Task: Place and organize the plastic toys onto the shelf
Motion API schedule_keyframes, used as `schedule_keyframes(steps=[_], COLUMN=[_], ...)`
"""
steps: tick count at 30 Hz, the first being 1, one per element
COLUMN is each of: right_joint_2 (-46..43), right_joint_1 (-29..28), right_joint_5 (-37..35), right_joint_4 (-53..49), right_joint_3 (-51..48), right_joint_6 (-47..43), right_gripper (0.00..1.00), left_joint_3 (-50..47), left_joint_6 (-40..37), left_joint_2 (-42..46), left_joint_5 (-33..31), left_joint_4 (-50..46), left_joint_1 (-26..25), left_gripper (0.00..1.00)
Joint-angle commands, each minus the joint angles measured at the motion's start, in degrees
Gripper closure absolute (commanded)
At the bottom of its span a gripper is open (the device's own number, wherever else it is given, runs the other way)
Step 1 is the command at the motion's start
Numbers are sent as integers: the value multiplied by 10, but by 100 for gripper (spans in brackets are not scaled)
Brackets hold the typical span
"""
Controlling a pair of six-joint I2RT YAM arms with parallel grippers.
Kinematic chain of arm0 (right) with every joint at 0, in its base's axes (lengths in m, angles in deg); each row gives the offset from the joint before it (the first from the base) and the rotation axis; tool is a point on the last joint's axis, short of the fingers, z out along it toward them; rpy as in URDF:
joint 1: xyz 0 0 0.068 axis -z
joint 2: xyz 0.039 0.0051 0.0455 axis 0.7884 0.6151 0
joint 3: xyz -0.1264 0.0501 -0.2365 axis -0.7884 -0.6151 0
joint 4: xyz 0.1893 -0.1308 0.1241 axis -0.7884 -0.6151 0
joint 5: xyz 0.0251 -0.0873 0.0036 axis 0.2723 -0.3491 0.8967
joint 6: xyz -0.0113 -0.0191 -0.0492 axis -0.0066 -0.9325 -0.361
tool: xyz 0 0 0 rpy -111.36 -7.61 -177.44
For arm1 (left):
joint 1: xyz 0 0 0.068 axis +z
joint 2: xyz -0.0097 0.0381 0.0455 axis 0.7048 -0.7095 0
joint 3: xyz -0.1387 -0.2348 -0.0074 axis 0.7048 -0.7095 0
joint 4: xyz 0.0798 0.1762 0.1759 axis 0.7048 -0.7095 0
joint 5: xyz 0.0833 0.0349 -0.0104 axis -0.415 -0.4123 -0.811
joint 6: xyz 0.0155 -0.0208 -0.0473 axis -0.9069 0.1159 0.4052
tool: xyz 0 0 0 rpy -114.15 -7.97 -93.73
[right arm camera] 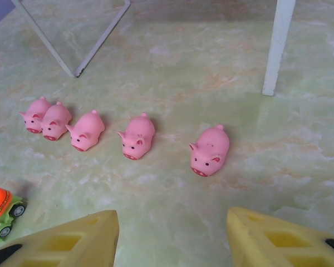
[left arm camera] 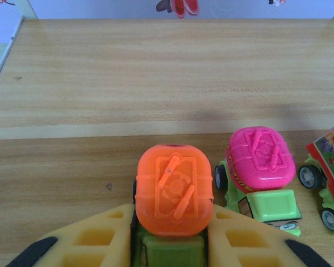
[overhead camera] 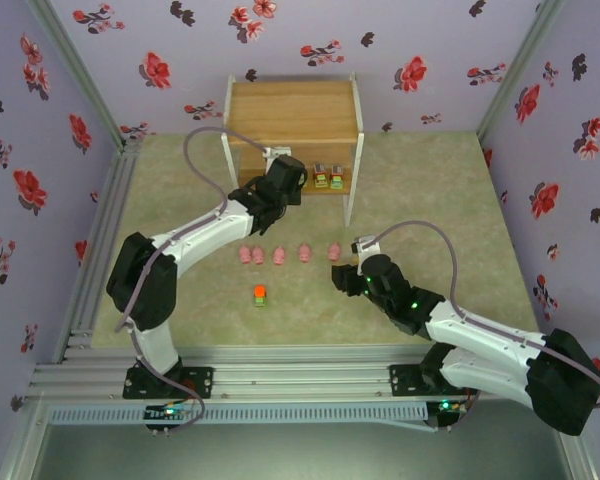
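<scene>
- Top external view: the left gripper (overhead camera: 290, 172) is reached in at the lower tier of the shelf (overhead camera: 290, 110). Two small trucks (overhead camera: 329, 179) stand just to its right on that tier. Five pigs (overhead camera: 278, 256) lie in a row on the table between the arms. The right gripper (overhead camera: 340, 272) hovers near the row's right end, so the right arm is plainly the nearer one for that last pig. A loose orange truck (overhead camera: 260, 294) sits alone, nearer the bases.
- Left wrist view: the left gripper (left arm camera: 172, 222) is clamped on the orange-topped truck (left arm camera: 173, 189), with one yellow finger on each flank. The truck's long axis runs straight ahead along the reach. It hangs over the shelf board (left arm camera: 156, 83). A magenta-topped truck (left arm camera: 261, 158) is just beside it on the right, roughly parallel and apart from it. Whether the held truck's wheels touch the wood cannot be told.
- Right wrist view: the right gripper (right arm camera: 172, 222) stands with its fingers apart and nothing between them. The nearest pig (right arm camera: 211, 149) lies ahead and a little right of the gap. Its body is slanted, with the snout toward the lower left. By this reading, the wrist would need a slight rightward shift and a turn before closing across the pig's flanks.
</scene>
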Motion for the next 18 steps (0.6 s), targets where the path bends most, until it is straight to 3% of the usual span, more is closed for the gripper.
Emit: schedule_keyframes(steps=[1,18], right_joint_2=[2,6], right_joint_1=[3,3], right_joint_5=[9,9], right_joint_4=[19,19], right_joint_3=[1,1], right_joint_6=[-11,-11], right_gripper=[63,63], left_joint_3=[21,3], left_joint_6=[-10,3], left_joint_2=[-9,-23], left_joint_5=[2,3], left_joint_4=[11,28], left_joint_1=[7,9], left_gripper=[75,74])
